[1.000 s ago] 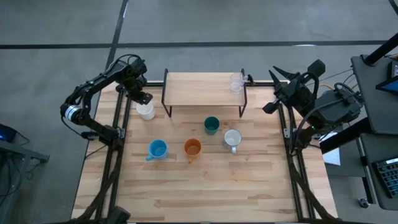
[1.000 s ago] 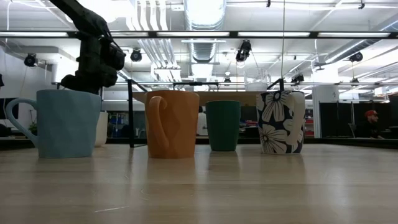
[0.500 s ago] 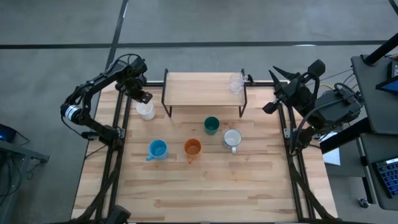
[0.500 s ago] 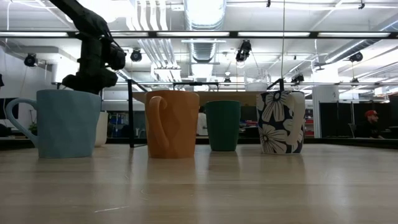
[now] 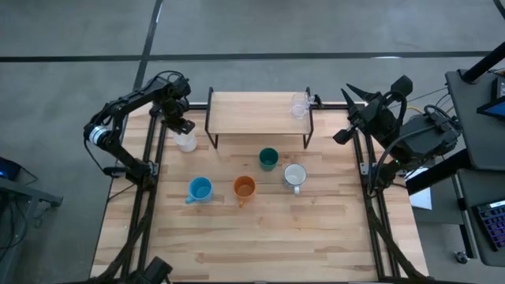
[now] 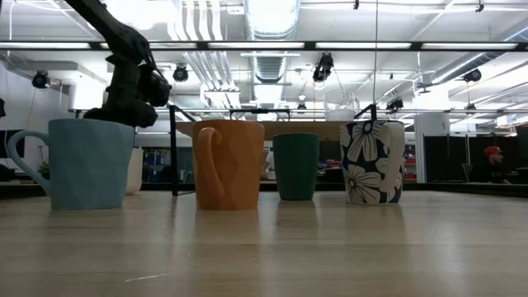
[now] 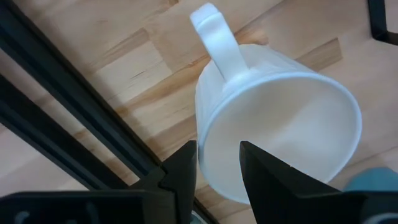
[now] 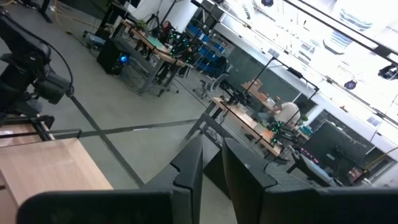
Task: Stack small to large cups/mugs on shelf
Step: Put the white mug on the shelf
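A white mug point(image 5: 186, 142) stands at the table's far left, left of the wooden shelf point(image 5: 252, 114). My left gripper point(image 5: 182, 128) is over it and part open at its rim. A clear glass point(image 5: 299, 105) stands on the shelf's right end. A teal cup point(image 5: 268, 158), a white flowered mug point(image 5: 294, 177), an orange mug point(image 5: 245, 188) and a light blue mug point(image 5: 200, 189) stand on the table in front of the shelf. My right gripper point(image 5: 347, 118) is slightly open and empty beyond the table's right edge. My left gripper is around the white mug's wall at the rim point(image 7: 204, 163). One finger point(image 7: 261, 177) is inside the mug and the other point(image 7: 180, 177) outside. The fingers come from above, slanting down. The mug's bottom point(image 6: 136, 188) is down at table level.
The shelf's black legs point(image 5: 211, 134) stand right beside the white mug. The table's left frame rail point(image 7: 68, 130) runs close by the mug. Most of the shelf board left of the glass is bare, as is the table's near half point(image 5: 268, 237).
My left gripper has gone slightly down, over the white mug.
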